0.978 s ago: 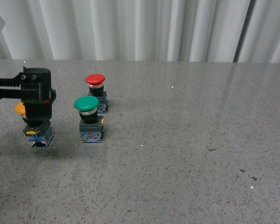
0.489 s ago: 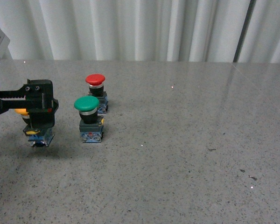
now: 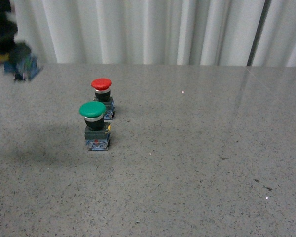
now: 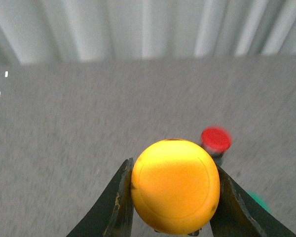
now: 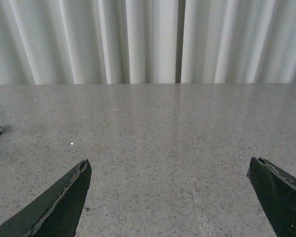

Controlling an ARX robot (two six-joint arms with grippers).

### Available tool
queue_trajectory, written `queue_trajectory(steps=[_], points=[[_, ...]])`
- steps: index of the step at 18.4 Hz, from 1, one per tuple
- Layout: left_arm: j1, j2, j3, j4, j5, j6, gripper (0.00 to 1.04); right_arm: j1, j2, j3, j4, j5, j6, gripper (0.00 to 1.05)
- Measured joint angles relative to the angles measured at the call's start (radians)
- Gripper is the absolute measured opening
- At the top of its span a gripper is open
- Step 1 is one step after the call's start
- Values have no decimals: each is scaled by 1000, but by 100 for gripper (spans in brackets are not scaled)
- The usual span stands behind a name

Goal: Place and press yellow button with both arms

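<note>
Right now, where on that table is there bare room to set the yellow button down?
The table is bare across the stretch right of the green button and red button, back to the curtain, and along the near strip in front of them. The patch left of the green button is free too. Crowded only where those two buttons stand close together.

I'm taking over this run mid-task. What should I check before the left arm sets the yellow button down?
1. Grip: left gripper clamps yellow button: ok.
2. Tilt of the button in the grip: cannot tell, front view is blurred.
3. Other arm: right gripper open, holding nothing: ok.
4. Neighbours: green button and red button upright on the table: ok.
5. Placing spot: bare table to their right: ok.
</note>
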Motion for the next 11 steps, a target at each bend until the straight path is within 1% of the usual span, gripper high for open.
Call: queue_trajectory(steps=[1,3,5,7,10,11], points=[[-40,4,82,-9,1,-3,34,0,0,0,0,0,0,98],[-111,86,182,-19,0,-30,34,0,0,0,0,0,0,98],[-191,245,267,-39,-9,-92,34,0,0,0,0,0,0,98],[-257,340,317,-44,-40,-135,34,0,0,0,0,0,0,98],[-384,450,360,-15,-95,-184,33,0,0,0,0,0,0,98],[-422,497,360,-8,-143,-193,33,0,0,0,0,0,0,98]])
